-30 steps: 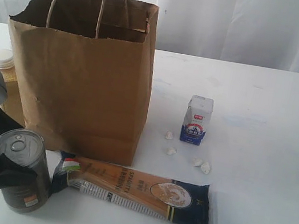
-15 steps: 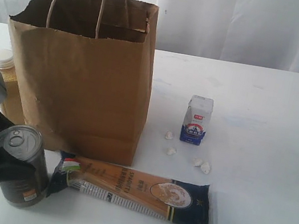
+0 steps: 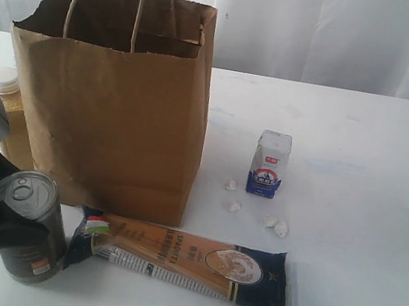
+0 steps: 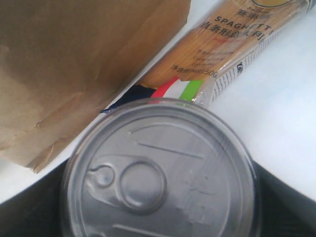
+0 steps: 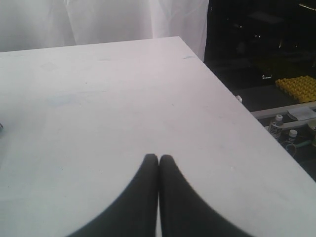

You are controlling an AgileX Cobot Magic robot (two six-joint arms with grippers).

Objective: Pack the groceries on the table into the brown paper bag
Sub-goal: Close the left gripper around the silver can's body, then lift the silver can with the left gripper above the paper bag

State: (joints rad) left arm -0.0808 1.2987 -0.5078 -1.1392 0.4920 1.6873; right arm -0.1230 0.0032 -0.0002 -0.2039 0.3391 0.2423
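Note:
A dark tin can (image 3: 26, 229) with a silver lid stands at the table's front left, and my left gripper (image 3: 15, 237) is shut on it, black fingers (image 3: 12, 234) pressed to its sides. In the left wrist view the can's lid (image 4: 158, 173) fills the space between the fingers (image 4: 289, 207). The brown paper bag (image 3: 111, 97) stands open just behind it. The spaghetti pack (image 3: 185, 261) lies flat in front of the bag. A white-blue carton (image 3: 269, 164) and small white lumps (image 3: 280, 229) sit to the right. A yellow-powder jar (image 3: 5, 90) peeks out left of the bag. My right gripper (image 5: 158, 159) is shut and empty over bare table (image 5: 123, 98).
A white curtain (image 3: 329, 32) hangs behind the table (image 3: 372, 190). In the right wrist view the table's edge (image 5: 232, 103) drops to a dark floor with a yellow crate (image 5: 296, 86) and small bottles (image 5: 277, 126). The bag (image 4: 74, 59) and spaghetti pack (image 4: 222, 49) lie close beside the can.
The left fingers have closed in on the can, which shifted slightly left and tilted a little about half a second ago. Nothing has moved since.

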